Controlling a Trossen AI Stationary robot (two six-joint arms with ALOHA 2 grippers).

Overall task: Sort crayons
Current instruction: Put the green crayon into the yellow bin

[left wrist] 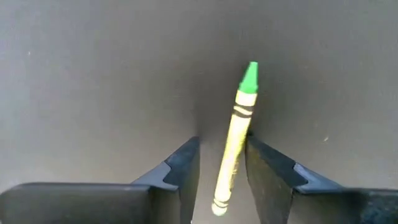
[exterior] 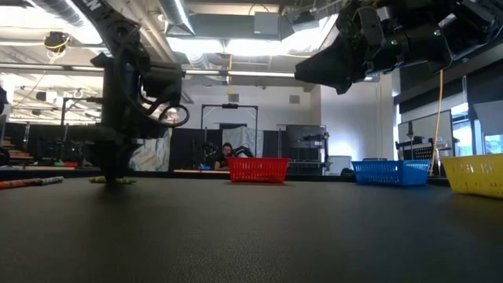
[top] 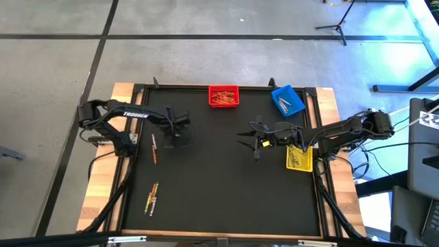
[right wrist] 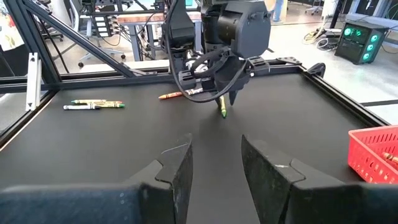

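Note:
A yellow-green crayon with a green tip (left wrist: 236, 130) lies on the black mat, left of the table's middle. My left gripper (top: 180, 134) points down over it. Its fingers are open and stand on either side of the crayon's paper-wrapped shaft. The crayon also shows in the right wrist view (right wrist: 222, 109). My right gripper (top: 241, 140) is open and empty. It hovers well above the mat right of the middle (exterior: 338, 75) and faces the left arm. My left gripper comes from above with its fingers astride the crayon's shaft, lying across it. One finger (left wrist: 264, 162) stands right against the shaft's side (left wrist: 244, 127) and the other is apart from it. I cannot tell whether it touches. The crayon lies on the mat.
A red bin (top: 223, 96) with crayons stands at the far edge, a blue bin (top: 288, 100) at the far right and a yellow bin (top: 299, 158) at the right edge. Loose crayons lie at the left (top: 153, 147) and near left (top: 151, 197).

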